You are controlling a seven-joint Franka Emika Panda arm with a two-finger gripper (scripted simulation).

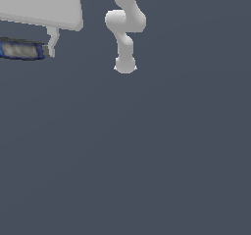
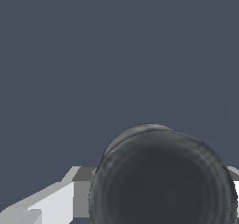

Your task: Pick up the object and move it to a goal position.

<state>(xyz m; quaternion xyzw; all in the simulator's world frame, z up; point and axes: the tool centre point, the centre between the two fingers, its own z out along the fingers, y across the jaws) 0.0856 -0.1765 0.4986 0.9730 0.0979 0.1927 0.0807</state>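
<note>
The object (image 1: 23,51) is a small dark flat disc with blue edging and a mottled grey side, seen edge-on at the exterior view's far left. My white gripper (image 1: 22,47) hangs over it, shut on it, and one finger (image 1: 51,42) presses on its near end. The other finger is cut off by the frame edge. In the wrist view the object (image 2: 161,178) fills the lower middle as a dark round face. A white finger (image 2: 56,204) flanks it on one side, and a sliver of the other shows at the opposite frame edge.
The white arm's base and lower links (image 1: 125,33) stand at the upper middle of the exterior view. Everything else is a uniform dark grey-blue floor (image 1: 147,155). No goal marker shows in either view.
</note>
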